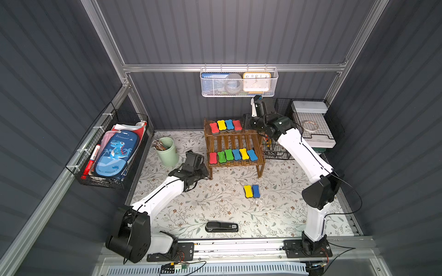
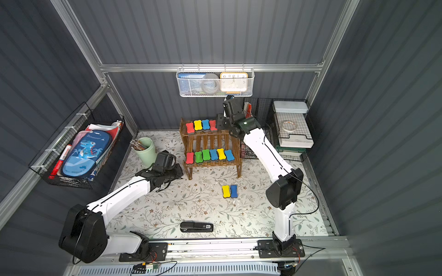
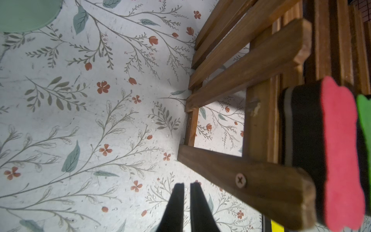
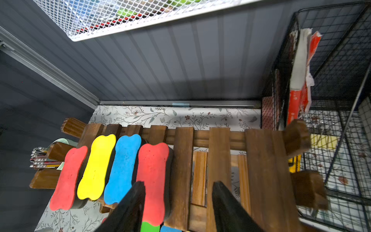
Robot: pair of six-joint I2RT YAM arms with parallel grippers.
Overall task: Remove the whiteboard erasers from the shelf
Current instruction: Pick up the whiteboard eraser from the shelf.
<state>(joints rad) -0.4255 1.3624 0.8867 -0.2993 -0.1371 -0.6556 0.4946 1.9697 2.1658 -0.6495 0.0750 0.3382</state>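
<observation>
The floral table [image 1: 215, 210] carries the shelf [image 1: 235, 141] upright near its back edge. The right gripper [image 4: 178, 183] hangs over the top tier with its jaws spread wide and empty, one finger above the end red eraser [image 4: 153, 176] and the other above bare slats. The left gripper [image 3: 187, 186], all but closed and holding nothing, sits low beside the shelf's front corner leg. Four whiteboard erasers [image 1: 229, 124] lie in a row on the top tier, six more erasers [image 1: 229, 154] lie on the lower, and a yellow-and-blue pair [image 1: 248, 191] touch on the table in front.
</observation>
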